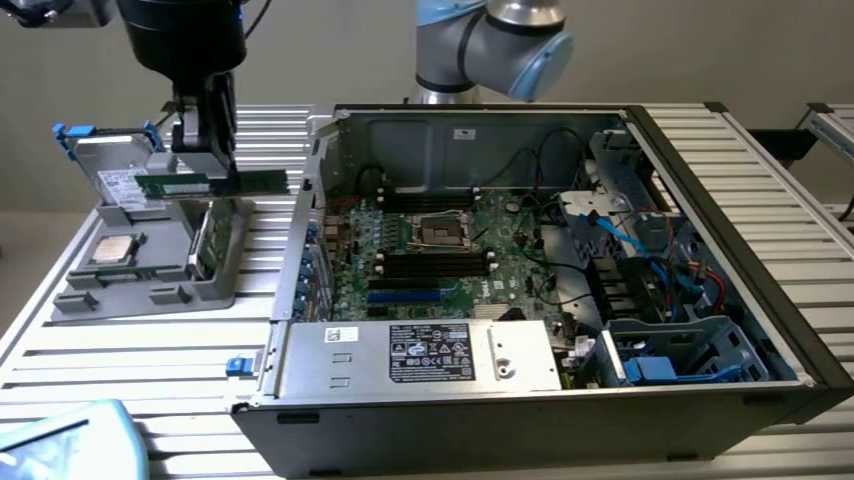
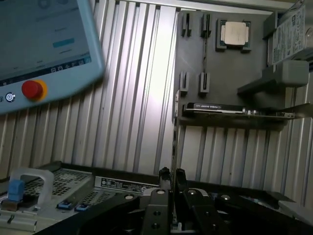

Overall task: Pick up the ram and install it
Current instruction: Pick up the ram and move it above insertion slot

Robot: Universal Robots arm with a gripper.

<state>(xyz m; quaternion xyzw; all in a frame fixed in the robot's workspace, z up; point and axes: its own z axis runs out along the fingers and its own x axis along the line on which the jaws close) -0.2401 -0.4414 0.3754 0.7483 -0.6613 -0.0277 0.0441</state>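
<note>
While the open PC case (image 1: 467,440) sits on the slatted desk (image 1: 134,370), the pincer (image 1: 218,175) hangs above the grey tray (image 1: 147,290), clamped on the ram (image 1: 260,183). Stick is airborne, long axis level, one end pointing toward the case.
</note>
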